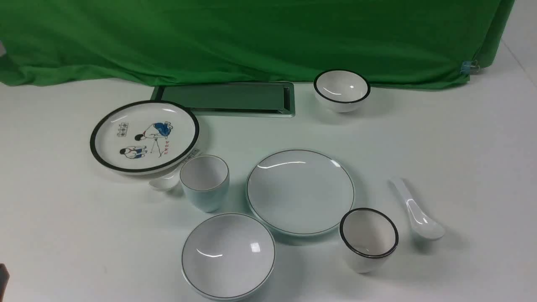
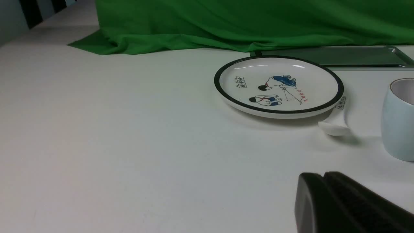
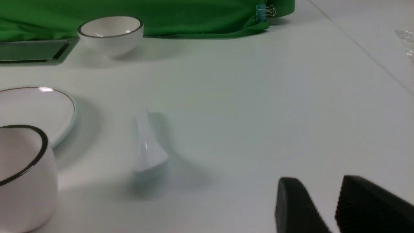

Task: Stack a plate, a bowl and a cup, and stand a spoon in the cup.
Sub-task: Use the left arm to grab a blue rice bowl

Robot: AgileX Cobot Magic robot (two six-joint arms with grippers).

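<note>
plates (image 1: 300, 191) (image 1: 180, 130): 2 | bowls (image 1: 228, 256) (image 1: 342, 90): 2 | cups (image 1: 204, 188) (image 1: 369, 243): 2 | spoons (image 1: 417, 212) (image 1: 164, 183): 2

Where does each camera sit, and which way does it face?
Front: between the arms, looking forward over the plate; no gripper shows.
Left wrist: low, facing the cartoon plate; shut left gripper shows.
Right wrist: low, facing the spoon; open right gripper shows.
Shared: front and right wrist both show the spoon.

Left claw (image 2: 323, 176) closed; cartoon plate (image 2: 278, 85) beyond, labelled spoon (image 2: 336, 124) at its rim, cup (image 2: 399, 123) near.
</note>
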